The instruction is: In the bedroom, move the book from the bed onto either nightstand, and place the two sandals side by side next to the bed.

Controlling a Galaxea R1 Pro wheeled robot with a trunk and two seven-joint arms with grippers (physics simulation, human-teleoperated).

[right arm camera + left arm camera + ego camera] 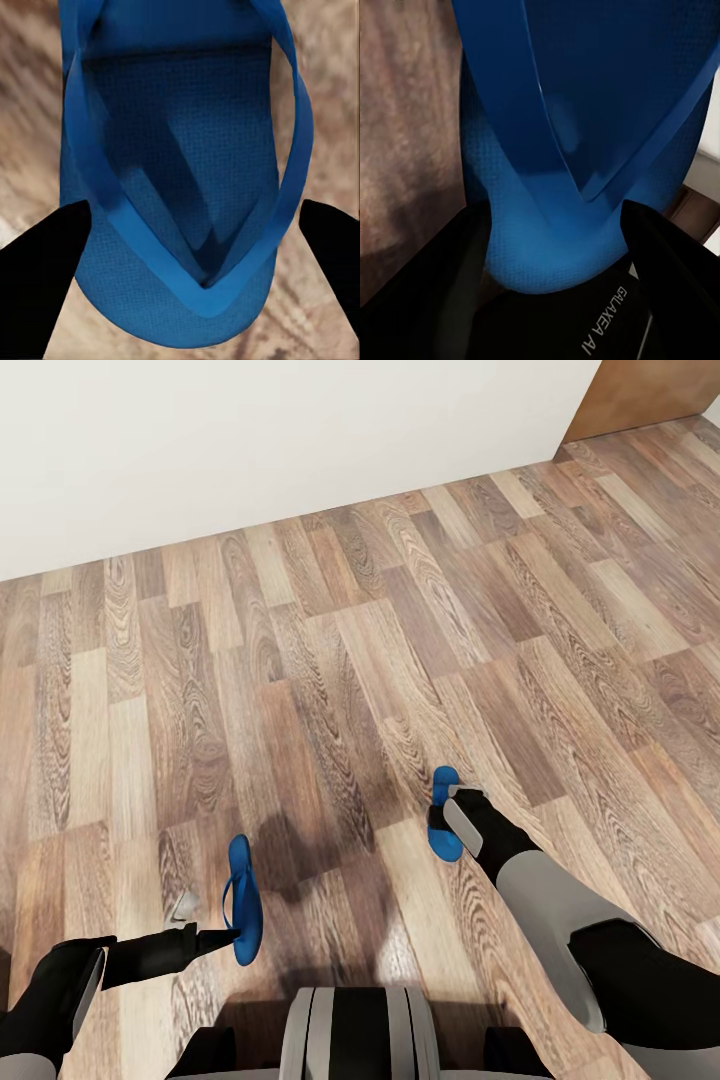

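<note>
Two bright-blue sandals show on the wood-plank floor. One sandal (243, 900) (585, 135) stands on its edge, thin side up, with my left gripper (226, 936) (555, 262) shut on its lower end. The other sandal (443, 830) (187, 187) lies flat, strap up. My right gripper (455, 812) (187, 247) is right over it, open, one dark finger on each side of its toe end; whether they touch it I cannot tell. The book, the bed and the nightstand are out of view.
A white wall (250, 450) runs across the back, with a brown wooden panel (650, 395) at the far right corner. Bare plank floor (350, 660) stretches between the wall and the sandals. My own trunk (355, 1035) fills the near edge.
</note>
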